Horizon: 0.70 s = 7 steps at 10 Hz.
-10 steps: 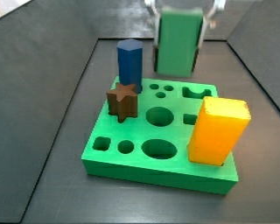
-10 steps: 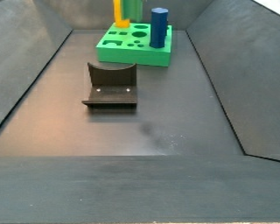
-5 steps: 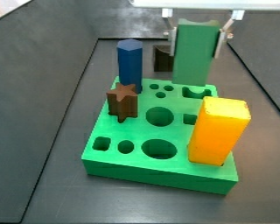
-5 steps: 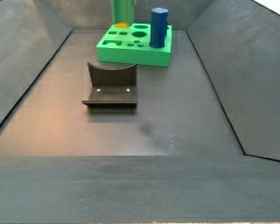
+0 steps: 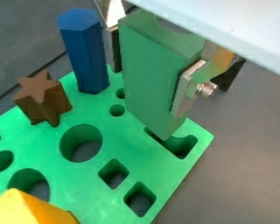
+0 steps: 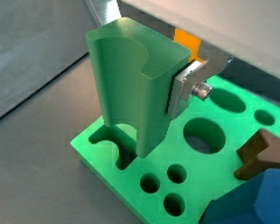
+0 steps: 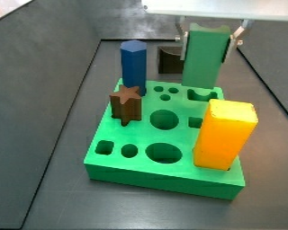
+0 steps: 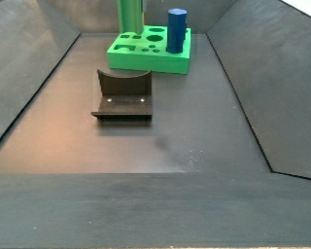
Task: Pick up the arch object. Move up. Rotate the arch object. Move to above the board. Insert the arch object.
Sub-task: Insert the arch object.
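The jaws pinch the green arch object (image 5: 152, 79) upright; its lower end sits at the board's (image 5: 175, 177) matching slot, not yet aligned for insertion.

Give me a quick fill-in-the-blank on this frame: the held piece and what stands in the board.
1. The gripper, above the board, is shut on the ___-coloured arch object.
2. The arch object is held ___, its lower end at a hole in the board.
3. Beside the blue peg, a brown ___-shaped block sits in the board.

Missing words: green; upright; star
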{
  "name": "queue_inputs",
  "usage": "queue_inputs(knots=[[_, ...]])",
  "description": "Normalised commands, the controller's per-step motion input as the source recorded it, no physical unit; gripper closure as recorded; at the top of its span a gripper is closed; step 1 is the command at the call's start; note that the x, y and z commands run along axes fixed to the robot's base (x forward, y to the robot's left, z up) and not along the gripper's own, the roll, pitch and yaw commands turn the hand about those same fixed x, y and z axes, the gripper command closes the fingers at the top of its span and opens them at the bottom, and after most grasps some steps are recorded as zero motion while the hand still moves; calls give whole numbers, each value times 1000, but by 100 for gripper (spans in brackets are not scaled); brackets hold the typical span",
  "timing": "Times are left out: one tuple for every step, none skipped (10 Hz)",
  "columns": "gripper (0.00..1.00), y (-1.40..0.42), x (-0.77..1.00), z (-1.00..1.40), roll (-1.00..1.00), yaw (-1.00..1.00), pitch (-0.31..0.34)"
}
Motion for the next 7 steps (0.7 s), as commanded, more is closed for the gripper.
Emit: queue_inputs(knots=[[100,0,929,-549,4,-120,0],[100,77,1000,-543,0,-206,-20],[100,74,643,-283,46,-111,49],[100,134,474,-106,46,-80,104],[100,126,214,-43,79,-43,94],[100,89,66,-171,4,69,14],[100,0,0,-346,29,0,-16]])
